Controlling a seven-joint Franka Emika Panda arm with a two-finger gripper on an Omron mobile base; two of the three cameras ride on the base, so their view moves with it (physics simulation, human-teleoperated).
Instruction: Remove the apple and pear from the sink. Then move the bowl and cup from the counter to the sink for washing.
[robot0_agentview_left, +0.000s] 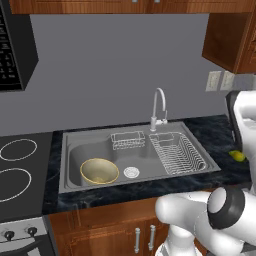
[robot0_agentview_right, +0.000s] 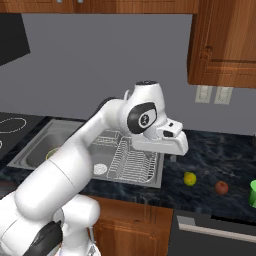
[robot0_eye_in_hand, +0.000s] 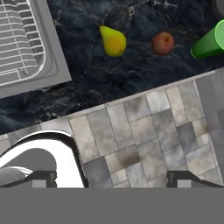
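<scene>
The pale yellow-tan bowl (robot0_agentview_left: 99, 171) lies in the left basin of the grey sink (robot0_agentview_left: 90, 146), beside the drain. On the dark speckled counter (robot0_eye_in_hand: 131, 74) right of the sink rest the yellow-green pear (robot0_eye_in_hand: 113, 41), the dark red apple (robot0_eye_in_hand: 162, 43) and, farther right, the bright green cup (robot0_eye_in_hand: 210, 41). The right base view shows the same row: pear (robot0_agentview_right: 189, 178), apple (robot0_agentview_right: 221, 187), cup (robot0_agentview_right: 253, 192) cut by the frame edge. My gripper (robot0_eye_in_hand: 113, 178) is open and empty. It hangs above the counter's front edge, short of the pear, looking down on the fruit and floor.
A wire dish rack (robot0_agentview_left: 177, 152) fills the sink's right basin and a small wire caddy (robot0_agentview_left: 128, 140) sits at the back by the chrome faucet (robot0_agentview_left: 158, 107). A black stovetop (robot0_agentview_left: 20, 165) lies left of the sink. Wall cabinets (robot0_agentview_right: 225, 40) hang above the counter.
</scene>
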